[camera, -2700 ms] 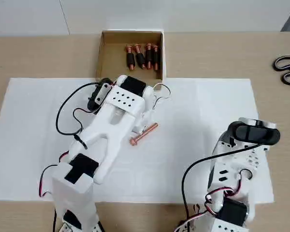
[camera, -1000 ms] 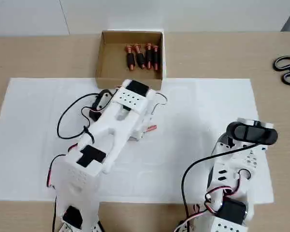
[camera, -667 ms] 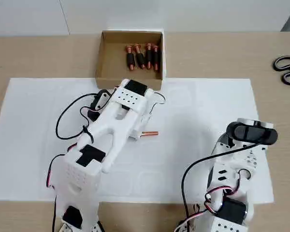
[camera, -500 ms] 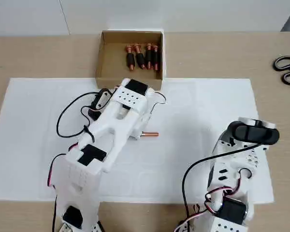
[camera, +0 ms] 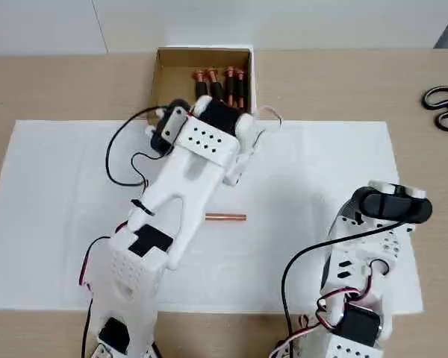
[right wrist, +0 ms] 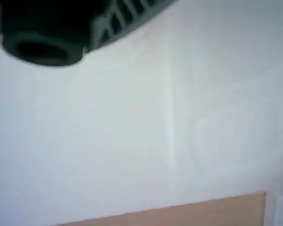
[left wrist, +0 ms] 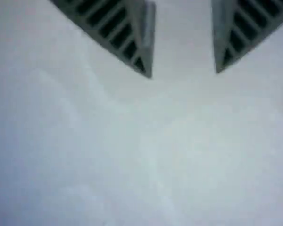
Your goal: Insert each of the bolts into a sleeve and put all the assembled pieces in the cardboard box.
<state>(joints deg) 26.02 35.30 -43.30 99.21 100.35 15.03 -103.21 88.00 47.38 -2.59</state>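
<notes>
A copper bolt (camera: 225,217) lies flat on the white paper (camera: 60,194), free of both arms. My left gripper (camera: 237,165) hovers past it, close to the front wall of the cardboard box (camera: 163,89); in the left wrist view the left gripper (left wrist: 184,70) is open over bare paper with nothing between its fingers (left wrist: 137,42). Several bolts in black sleeves (camera: 220,86) lie inside the box. My right gripper (camera: 388,205) sits over the paper's right part. In the right wrist view it is shut on a black sleeve (right wrist: 42,44), whose open end shows.
Scissors (camera: 444,97) lie on the wooden table at the far right. The paper's right edge and bare table (right wrist: 188,212) lie close by the right arm. The left arm's black cable (camera: 127,160) loops over the paper.
The left gripper let go of the bolt, which now lies flat on the paper, and the left arm swung away toward the box. The right arm kept nearly still.
</notes>
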